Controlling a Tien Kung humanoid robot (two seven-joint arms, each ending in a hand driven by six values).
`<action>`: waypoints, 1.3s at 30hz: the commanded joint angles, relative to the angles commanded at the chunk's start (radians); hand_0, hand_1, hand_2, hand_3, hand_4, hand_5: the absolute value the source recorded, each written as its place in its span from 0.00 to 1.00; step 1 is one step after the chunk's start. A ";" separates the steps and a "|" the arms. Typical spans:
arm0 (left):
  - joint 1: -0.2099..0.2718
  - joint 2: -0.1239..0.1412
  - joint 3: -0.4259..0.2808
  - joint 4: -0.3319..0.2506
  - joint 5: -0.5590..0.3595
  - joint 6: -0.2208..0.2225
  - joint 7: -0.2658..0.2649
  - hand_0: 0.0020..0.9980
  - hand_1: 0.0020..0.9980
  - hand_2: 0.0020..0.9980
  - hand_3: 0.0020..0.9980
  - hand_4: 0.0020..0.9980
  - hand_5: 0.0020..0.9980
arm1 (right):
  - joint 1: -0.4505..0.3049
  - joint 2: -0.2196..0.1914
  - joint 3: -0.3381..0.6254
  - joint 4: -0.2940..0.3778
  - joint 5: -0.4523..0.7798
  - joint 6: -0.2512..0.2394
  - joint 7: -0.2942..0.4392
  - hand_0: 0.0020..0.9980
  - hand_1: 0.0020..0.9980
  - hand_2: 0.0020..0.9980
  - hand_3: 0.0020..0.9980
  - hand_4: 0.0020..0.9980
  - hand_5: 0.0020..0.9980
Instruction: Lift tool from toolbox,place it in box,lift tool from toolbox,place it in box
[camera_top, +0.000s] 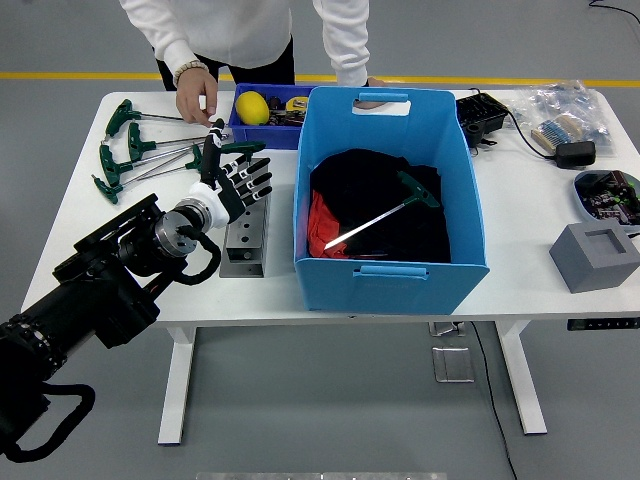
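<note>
- Left robot hand, fingers spread and holding nothing, hovers above the grey metal tool rack.
- Left of the rack: green-handled T-wrenches.
- Right of it: blue plastic box holding one green-handled T-wrench.
- No legible writing.

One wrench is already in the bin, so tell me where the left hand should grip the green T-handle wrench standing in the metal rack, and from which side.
Grip the green T-handle wrench by its crossbar, coming from above. The crossbar sticks out over the metal rack, its shaft hidden in the rack. The left hand hovers open just beneath.

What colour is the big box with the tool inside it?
Blue. The big box shows best in the head view, with a green-handled tool inside.
</note>
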 joint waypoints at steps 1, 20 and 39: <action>-0.001 -0.002 0.000 0.001 0.000 -0.001 0.000 0.25 0.41 0.63 0.90 0.93 1.00 | 0.000 0.000 0.002 0.000 -0.003 0.000 0.000 0.65 0.62 0.71 0.55 0.79 0.61; -0.009 -0.016 -0.003 -0.016 -0.011 -0.016 -0.005 0.39 0.59 0.78 0.87 0.93 1.00 | -0.001 -0.001 -0.005 0.000 -0.006 0.003 -0.003 0.65 0.62 0.71 0.55 0.80 0.62; 0.006 0.006 -0.019 -0.088 -0.018 -0.021 -0.001 0.58 0.71 0.86 0.84 0.93 1.00 | -0.018 -0.002 0.006 0.000 -0.015 0.005 -0.005 0.65 0.62 0.71 0.56 0.80 0.62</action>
